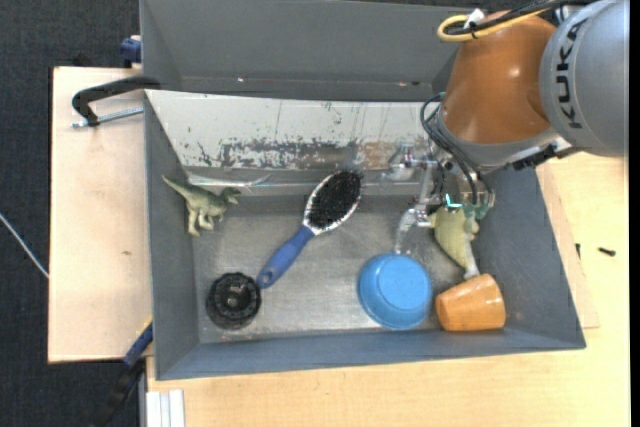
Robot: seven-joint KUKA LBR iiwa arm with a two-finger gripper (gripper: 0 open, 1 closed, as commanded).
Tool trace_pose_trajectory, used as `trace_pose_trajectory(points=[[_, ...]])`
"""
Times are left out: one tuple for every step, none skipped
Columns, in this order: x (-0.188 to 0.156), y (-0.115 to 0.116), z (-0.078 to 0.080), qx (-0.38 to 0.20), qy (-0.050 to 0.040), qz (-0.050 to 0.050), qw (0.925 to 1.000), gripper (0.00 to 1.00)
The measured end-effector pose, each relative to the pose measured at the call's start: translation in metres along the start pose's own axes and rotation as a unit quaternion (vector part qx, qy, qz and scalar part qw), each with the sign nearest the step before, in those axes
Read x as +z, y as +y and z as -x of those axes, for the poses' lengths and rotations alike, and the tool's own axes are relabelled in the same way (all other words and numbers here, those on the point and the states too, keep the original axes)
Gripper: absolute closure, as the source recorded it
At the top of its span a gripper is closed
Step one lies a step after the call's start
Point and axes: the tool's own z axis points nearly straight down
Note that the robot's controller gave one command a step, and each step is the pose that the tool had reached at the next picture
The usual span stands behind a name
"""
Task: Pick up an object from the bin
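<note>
My gripper [428,211] is down inside the grey bin [300,45], in the right part of the frame, a bit below the middle. I cannot tell if it is open or closed (the shiny metal bits and wires there all mix together). Above it is my big orange cover [495,85], and my grey arm [598,65] comes in from the upper right corner. The thing closest to my gripper is a pale yellowish thing [457,237], long and a little bent. It lies on the bin floor just to the lower right of my gripper, near the right wall. I cannot tell if I am touching it. Just below my gripper sits a blue bowl [397,292], round and upside down, near the bottom wall. Just beside the bowl, to its right, lies an orange cup [470,305] on its side, and the low end of the pale thing is right by it. In the middle of the bin lies a brush [318,220] with a black head at the upper right and a blue handle going to the lower left. A black round thing [233,299] sits in the lower left corner, near the end of the handle. A small toy dinosaur [203,202] stands by the left wall, well apart from my gripper.
</note>
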Motion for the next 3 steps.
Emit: trace_pose_trajectory(points=[[0.086, -0.126, 0.021, -0.269, -0.003, 0.001, 0.9631, 0.0], [0.056, -0.106, 0.022, -0.14, -0.0046, -0.001, 0.9901, 0.0], [0.054, -0.134, -0.009, -0.068, -0.0009, -0.001, 0.9977, 0.0]])
